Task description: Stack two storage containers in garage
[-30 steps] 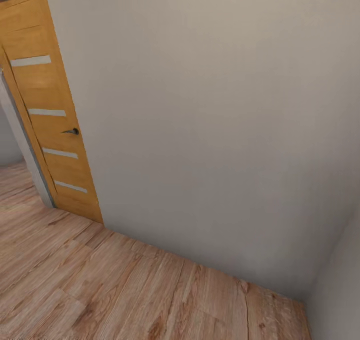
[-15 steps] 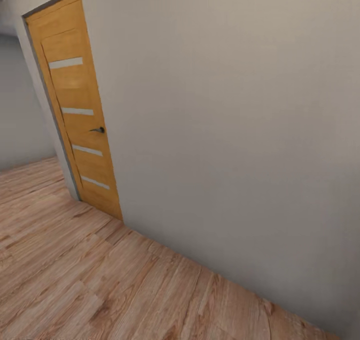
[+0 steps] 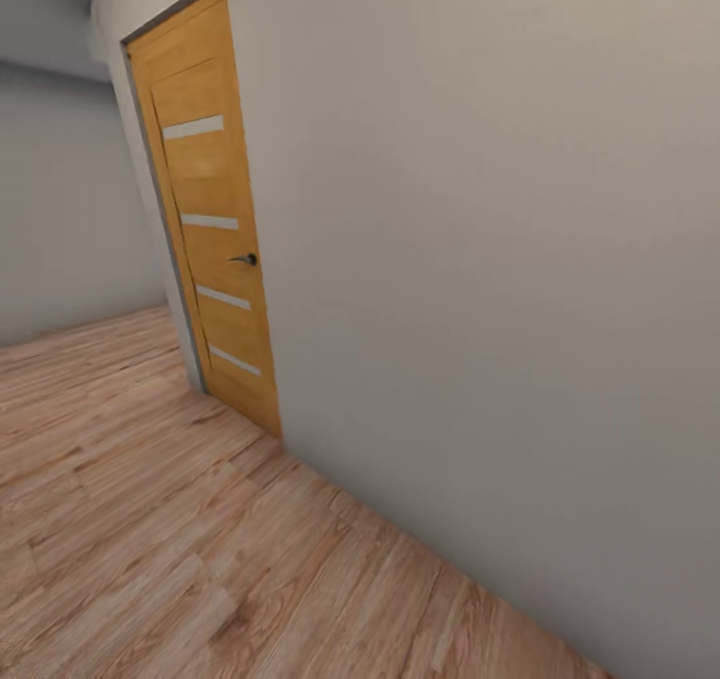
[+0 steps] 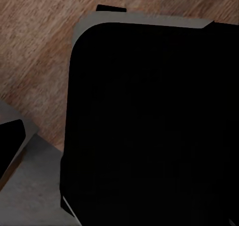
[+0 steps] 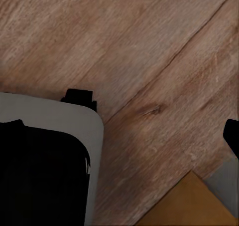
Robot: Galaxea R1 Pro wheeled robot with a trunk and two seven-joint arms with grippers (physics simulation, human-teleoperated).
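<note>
The two storage containers are out of view, and so is the garage. In the head view I face a plain pale wall (image 3: 480,259) with a light wood plank floor (image 3: 150,539) running along its foot. Both wrist views look down at that same plank flooring (image 5: 149,46) and at rounded black-and-grey parts of my own body (image 4: 149,121) (image 5: 40,171).
A shut orange-brown wooden door (image 3: 210,219) with pale horizontal strips and a dark handle (image 3: 245,258) is set in the wall at the left. Past it a corridor with a grey wall (image 3: 60,209) opens to the left. An orange-brown surface (image 5: 184,201) shows in the right wrist view.
The whole head view has shifted, so the camera has turned: the door now sits further right in the picture and more of the corridor to its left shows.
</note>
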